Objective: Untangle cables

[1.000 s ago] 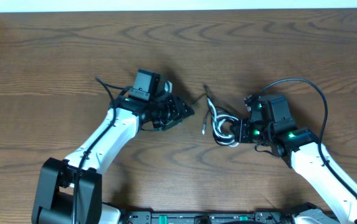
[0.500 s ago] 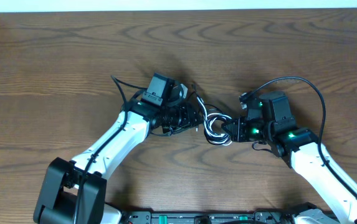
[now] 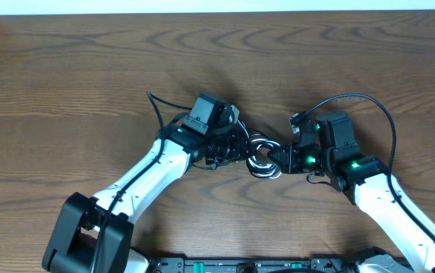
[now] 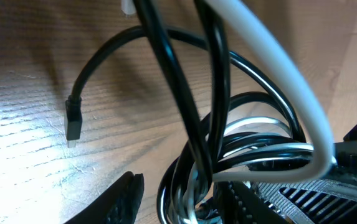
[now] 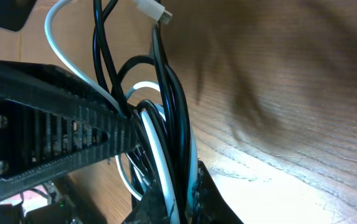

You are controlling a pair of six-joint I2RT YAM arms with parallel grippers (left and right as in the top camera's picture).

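From above, the cables (image 3: 263, 159) hang in a small knot of loops above the wooden bench (image 3: 88, 68), right between the two claws. The knot is at 3 o'clock from the left claw (image 3: 241, 145) and at 9 o'clock from the right claw (image 3: 278, 158). Both claws are very close to it, and the right one looks like it touches it. The knot is too small here to tell which way it runs.

In the left wrist view, the black cables (image 4: 178, 93) and the white cable (image 4: 278, 81) run from 12 o'clock down to 6 o'clock, into the left claw (image 4: 194, 208). This claw is apart. One finger (image 4: 123, 198) sits at 7 o'clock with a gap of bare bench beside it, so it does not pinch the loops yet. The knot lies between the fingers. A loose black plug (image 4: 73, 121) hangs above the bench at 9 o'clock.

In the right wrist view, the cables (image 5: 169, 93) also run from 12 o'clock to 6 o'clock. The right claw (image 5: 162, 158) is clamped on them, with the loops squeezed between its ribbed finger and the other one. A white plug (image 5: 153, 9) pokes out at 12 o'clock.

I think the next move needs the left claw to pinch the loops and the right claw to let go.
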